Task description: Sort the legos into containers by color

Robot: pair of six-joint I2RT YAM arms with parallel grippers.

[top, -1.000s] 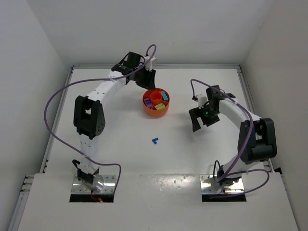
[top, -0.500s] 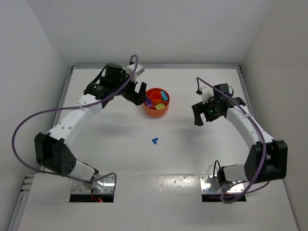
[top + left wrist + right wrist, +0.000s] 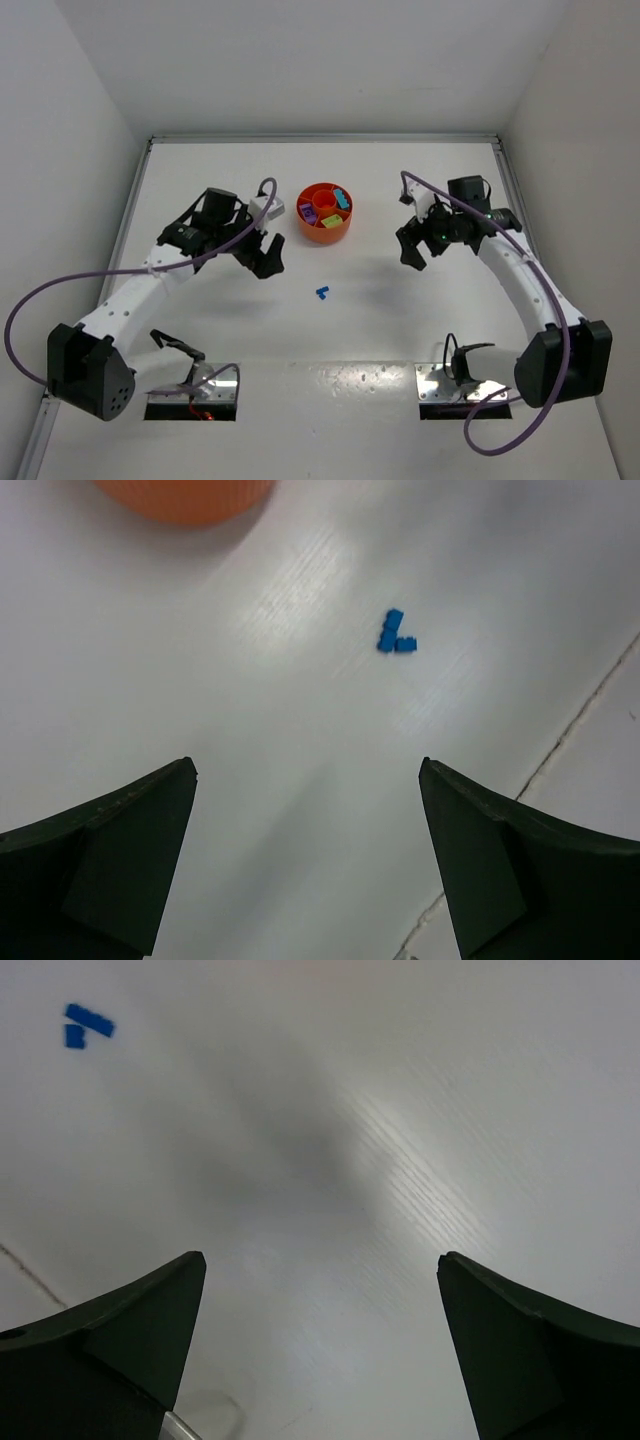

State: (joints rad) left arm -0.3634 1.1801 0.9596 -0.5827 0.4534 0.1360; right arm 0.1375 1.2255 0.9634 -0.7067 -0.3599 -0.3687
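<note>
An orange bowl (image 3: pixel 305 222) with wedge compartments stands at the back middle of the table and holds several small legos in purple, light blue and yellow-green. Two small blue legos (image 3: pixel 323 293) lie together on the table in front of it; they also show in the left wrist view as blue legos (image 3: pixel 396 633) and in the right wrist view as blue legos (image 3: pixel 87 1023). My left gripper (image 3: pixel 268 256) hangs open to the left of the blue legos, with nothing between its fingers. My right gripper (image 3: pixel 411 250) is open and empty, right of the bowl. The bowl's edge (image 3: pixel 185 495) shows in the left wrist view.
White walls close the table at the back and both sides. A seam (image 3: pixel 580 715) runs across the tabletop near the front, with the arm bases just in front of it. Purple cables loop from both arms.
My left arm has swung from above the bowl down and left, toward the near side, and its gripper opened. My right gripper has shifted a little up and back.
</note>
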